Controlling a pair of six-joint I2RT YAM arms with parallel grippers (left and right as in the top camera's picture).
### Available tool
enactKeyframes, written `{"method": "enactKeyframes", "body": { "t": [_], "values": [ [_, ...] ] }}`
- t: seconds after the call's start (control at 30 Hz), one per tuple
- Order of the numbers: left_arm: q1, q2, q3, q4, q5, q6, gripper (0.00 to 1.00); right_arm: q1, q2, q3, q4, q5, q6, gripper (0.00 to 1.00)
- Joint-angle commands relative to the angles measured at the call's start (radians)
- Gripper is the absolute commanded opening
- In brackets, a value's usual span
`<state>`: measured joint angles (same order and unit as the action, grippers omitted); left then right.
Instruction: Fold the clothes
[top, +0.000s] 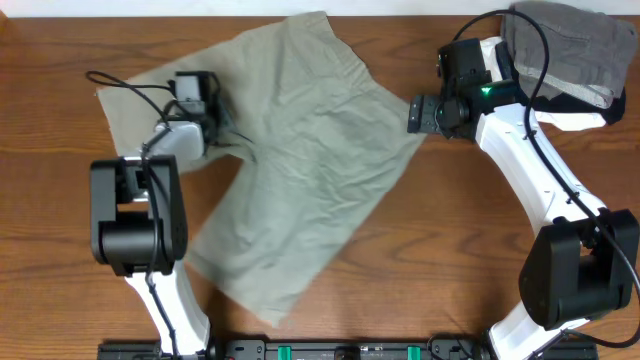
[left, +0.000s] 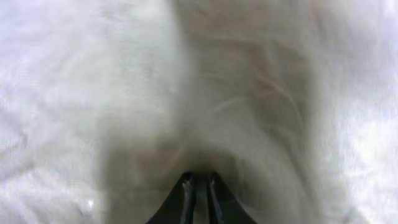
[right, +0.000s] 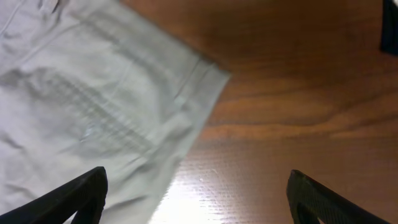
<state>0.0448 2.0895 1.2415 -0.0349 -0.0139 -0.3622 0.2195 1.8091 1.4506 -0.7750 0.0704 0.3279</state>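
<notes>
Shorts (top: 300, 130) lie spread, rumpled, on tabletop (top: 440, 250); left claw (left: 200, 180) nearly together, pinching their cloth; right claw (right: 197, 186) wide apart, empty, over their right corner; best grab that corner low, then fold evenly.

The shorts (top: 300, 150) were a plain pale khaki-green, the desk (top: 440, 250) a warm brown wood grain, and the folded garment (top: 565, 45) at its far right corner mottled grey.

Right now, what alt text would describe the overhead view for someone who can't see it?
Khaki shorts lie spread and wrinkled on a wooden table. The left gripper sits on one leg; the right gripper waits open at the opposite edge.
</notes>
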Motion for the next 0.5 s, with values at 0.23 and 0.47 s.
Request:
{"method": "enactKeyframes", "body": {
  "t": [0.23, 0.47],
  "values": [
    [0.056, 0.031, 0.138, -0.21, -0.002, 0.063, 0.91, 0.033, 0.002, 0.01, 0.124, -0.009, -0.091, 0.92],
    [0.048, -0.163, 0.169, -0.363, 0.004, 0.063, 0.98, 0.031, 0.098, 0.01, 0.154, -0.158, -0.093, 0.84]
  ]
}}
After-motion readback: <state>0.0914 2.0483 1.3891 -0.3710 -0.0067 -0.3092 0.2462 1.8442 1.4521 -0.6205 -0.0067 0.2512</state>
